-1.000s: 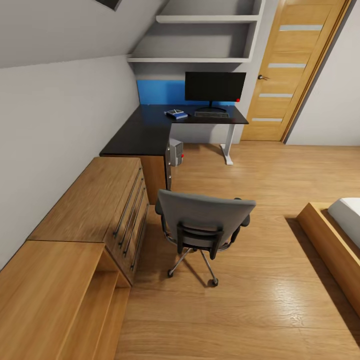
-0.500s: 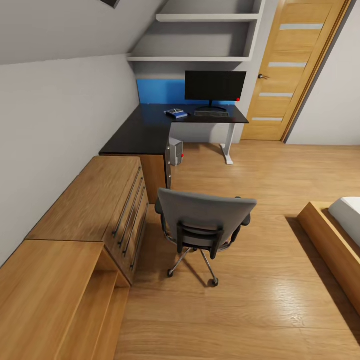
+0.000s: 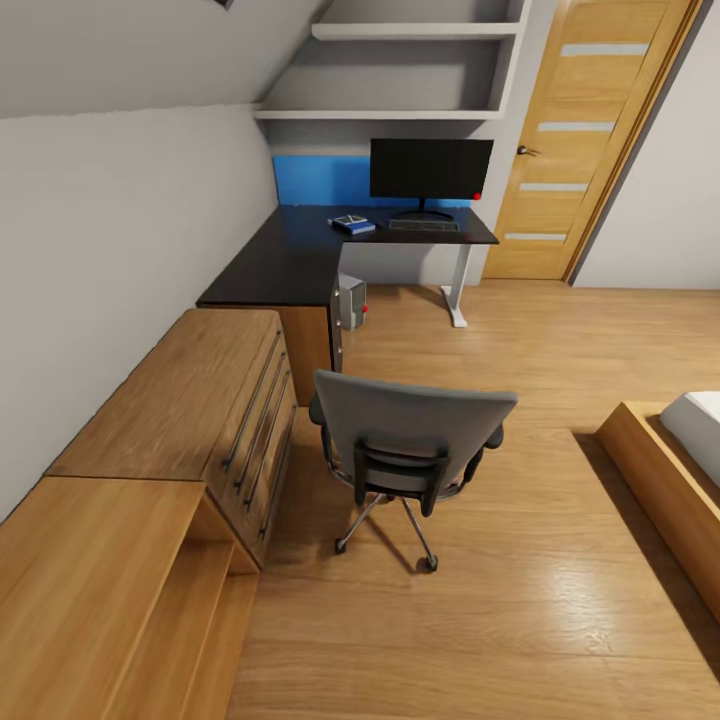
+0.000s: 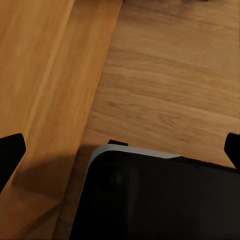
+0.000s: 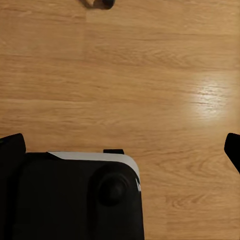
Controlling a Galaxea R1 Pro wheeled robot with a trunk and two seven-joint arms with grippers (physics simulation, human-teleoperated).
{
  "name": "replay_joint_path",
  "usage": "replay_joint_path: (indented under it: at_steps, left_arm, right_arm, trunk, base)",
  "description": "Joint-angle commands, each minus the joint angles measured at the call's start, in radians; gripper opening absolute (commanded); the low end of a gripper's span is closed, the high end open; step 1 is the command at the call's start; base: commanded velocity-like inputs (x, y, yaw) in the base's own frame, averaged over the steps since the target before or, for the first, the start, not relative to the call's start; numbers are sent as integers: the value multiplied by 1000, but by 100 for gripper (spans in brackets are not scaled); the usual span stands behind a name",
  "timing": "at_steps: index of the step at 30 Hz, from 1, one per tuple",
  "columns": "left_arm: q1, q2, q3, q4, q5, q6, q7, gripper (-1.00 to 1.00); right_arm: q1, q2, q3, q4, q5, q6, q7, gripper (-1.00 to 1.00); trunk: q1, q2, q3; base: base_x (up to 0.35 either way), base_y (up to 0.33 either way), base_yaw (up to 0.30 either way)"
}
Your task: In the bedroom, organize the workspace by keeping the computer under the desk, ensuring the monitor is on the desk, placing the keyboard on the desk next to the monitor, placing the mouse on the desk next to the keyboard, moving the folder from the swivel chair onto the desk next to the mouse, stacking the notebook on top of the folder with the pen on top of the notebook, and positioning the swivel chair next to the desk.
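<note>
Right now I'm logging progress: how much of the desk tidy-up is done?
Done: monitor and keyboard sit on the desk, computer beneath it. Nothing is in hand; both jaws are open over floor. Left: the swivel chair stands away from the desk; the small items are too far to judge.

Glossy wood floor (image 3: 560,560), grey cloth swivel chair (image 3: 410,425)

left gripper (image 4: 120,145) spread wide, right gripper (image 5: 120,145) likewise

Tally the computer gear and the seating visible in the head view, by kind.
Monitor: 1
Keyboard: 1
Computer: 1
Swivel chair: 1
Total: 4
</note>
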Motion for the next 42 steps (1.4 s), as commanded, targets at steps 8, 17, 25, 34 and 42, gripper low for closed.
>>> replay_joint_path:
  at_steps: [8,17,25,34,42]
  left_arm:
    - [-2,2,-9,-181,0,342,13,100]
    - [-213,-17,-6,-306,7,755,17,100]
    - [-366,-31,10,-249,61,871,11,100]
    - [-384,-24,12,-150,76,840,3,100]
    - [-385,-23,9,-146,75,838,4,100]
  right_arm:
    - [-28,-10,7,-32,7,8,-14,100]
    - [-313,-12,4,-47,1,280,-16,100]
    - [-429,-44,1,-59,-40,361,-13,100]
    - [-442,-70,9,-44,-93,349,-6,100]
    - [-441,-69,13,-43,-93,347,57,100]
  trunk:
    - [31,-57,-26]
    - [65,-120,-54]
    - [96,-176,-79]
    - [131,-239,-107]
    - [161,-295,-132]
  base:
    - [0,0,0]
    - [0,0,0]
    - [0,0,0]
    - [0,0,0]
    - [0,0,0]
